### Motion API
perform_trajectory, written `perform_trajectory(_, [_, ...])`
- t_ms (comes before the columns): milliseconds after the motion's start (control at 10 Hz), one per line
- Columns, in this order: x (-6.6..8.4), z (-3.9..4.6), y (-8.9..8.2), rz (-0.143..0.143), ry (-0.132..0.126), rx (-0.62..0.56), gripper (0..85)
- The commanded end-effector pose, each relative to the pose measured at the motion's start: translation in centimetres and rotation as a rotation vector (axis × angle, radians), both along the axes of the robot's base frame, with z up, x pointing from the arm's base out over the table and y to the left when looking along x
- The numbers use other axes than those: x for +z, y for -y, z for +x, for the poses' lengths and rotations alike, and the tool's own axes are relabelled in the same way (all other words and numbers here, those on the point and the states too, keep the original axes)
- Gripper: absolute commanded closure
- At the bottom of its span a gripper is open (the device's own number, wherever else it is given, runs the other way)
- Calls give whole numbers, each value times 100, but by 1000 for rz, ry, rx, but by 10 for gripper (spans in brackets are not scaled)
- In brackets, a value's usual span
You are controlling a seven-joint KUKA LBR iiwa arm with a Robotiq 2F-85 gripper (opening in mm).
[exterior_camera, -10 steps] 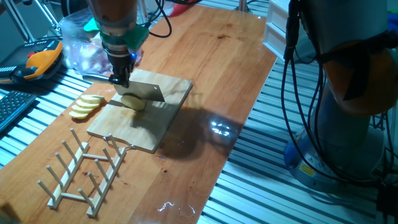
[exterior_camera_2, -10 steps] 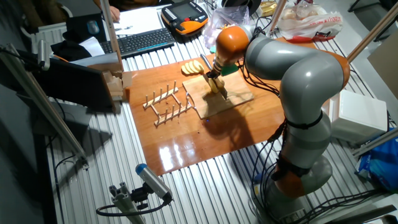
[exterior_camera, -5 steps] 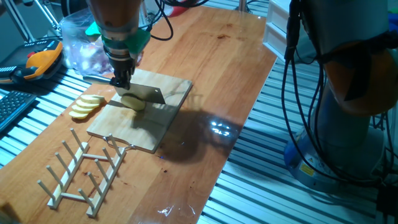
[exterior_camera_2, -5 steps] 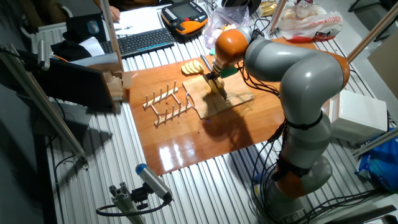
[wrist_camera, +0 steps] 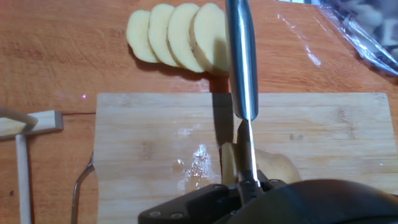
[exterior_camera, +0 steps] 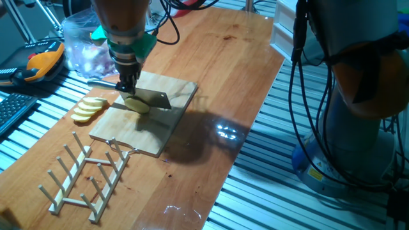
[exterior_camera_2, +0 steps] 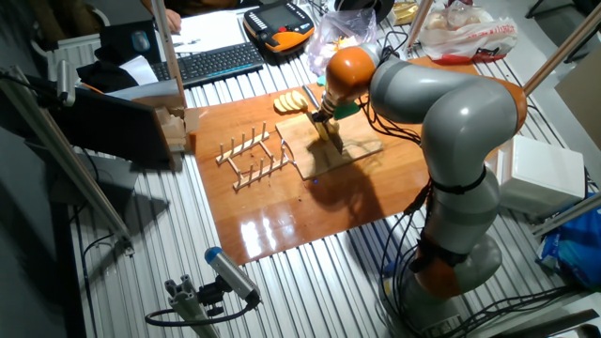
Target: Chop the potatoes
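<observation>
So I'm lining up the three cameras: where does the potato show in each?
One fixed view: potato left of centre on the cutting board, under the knife.
The other fixed view: just below the end effector, at the knife blade.
Hand view: bottom centre, blade edge on it.
Shared landmark: the fanned slices beside the board.

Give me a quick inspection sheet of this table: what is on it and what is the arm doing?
Surface: wooden table, glossy, with a cutting board.
Job's things: potato on the board, knife blade on it.
Clutter: potato slices beside the board, wooden rack, plastic bag.
Gripper: gripper, fingers shut on the knife.
Cables: black cables along the robot base.
Surroundings: keyboard, orange pendant.
</observation>
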State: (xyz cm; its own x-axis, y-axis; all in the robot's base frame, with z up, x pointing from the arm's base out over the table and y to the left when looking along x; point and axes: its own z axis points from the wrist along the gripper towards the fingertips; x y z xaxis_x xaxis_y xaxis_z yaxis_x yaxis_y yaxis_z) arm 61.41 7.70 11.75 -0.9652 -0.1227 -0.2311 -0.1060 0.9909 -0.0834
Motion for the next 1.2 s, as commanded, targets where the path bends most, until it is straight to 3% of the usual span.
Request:
perform_trajectory(0, [-15, -6, -2, 2, 1, 0, 850])
perform_trajectory(400, [-167, -45, -15, 5, 29, -4, 850])
perform_trajectory(1100, [-238, -79, 5, 31, 43, -5, 850])
